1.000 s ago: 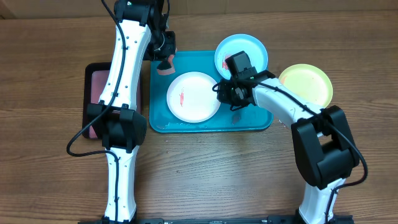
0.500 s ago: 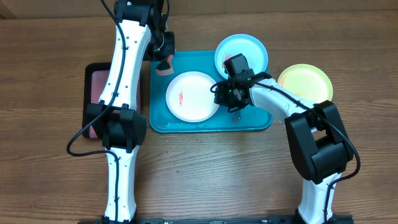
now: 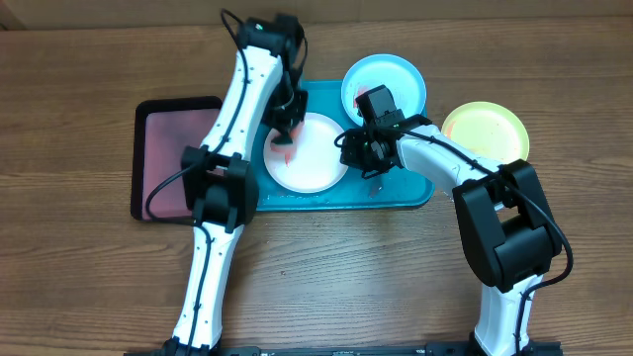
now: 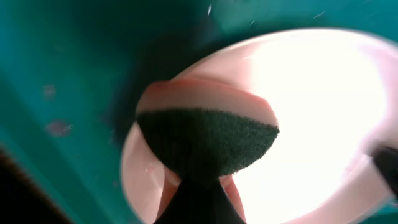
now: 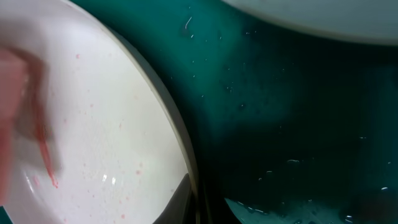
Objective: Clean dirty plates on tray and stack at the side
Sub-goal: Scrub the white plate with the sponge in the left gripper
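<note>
**Q:** Where's the white plate?
**A:** White plate [image 3: 321, 163] lies flat on the tray [image 3: 406, 193], left of ctr in the overhead view. The right wrist view shows a red smear [image 5: 45, 158] and pink specks in its bowl.

**Q:** And the other plates?
**A:** Blue plate [image 3: 396, 79] sits at the tray's far right corner, partly over the rim. Green plate [image 3: 490, 133] is off the tray, on the table [image 3: 79, 59] just to the right. It's near the blue plate, not touching it.

**Q:** What's over the white plate?
**A:** A sponge [image 3: 283, 139], pink w/ a dark green scrub face, over the plate's left part. In the left wrist view the scrub face fills the ctr, w/ the plate bright white behind it and teal tray at the left. Can't tell if the sponge touches the plate.

**Q:** The grippers?
**A:** Left gripper [image 3: 286, 127] is clenched on the sponge. Its arm reaches from the near left across the tray's left edge. Right gripper [image 3: 358, 150] is at the white plate's right rim, btwn that plate and the blue one, jaws clamped on the rim. The right wrist view shows one dark finger [image 5: 179, 200] against the rim's inner side. Beside it the tray floor is wet w/ small droplets.

**Q:** Anything else on the table?
**A:** A black tray [image 3: 163, 148] w/ a pinkish inside, left of the teal tray, its right edge partly under the left arm.
</note>
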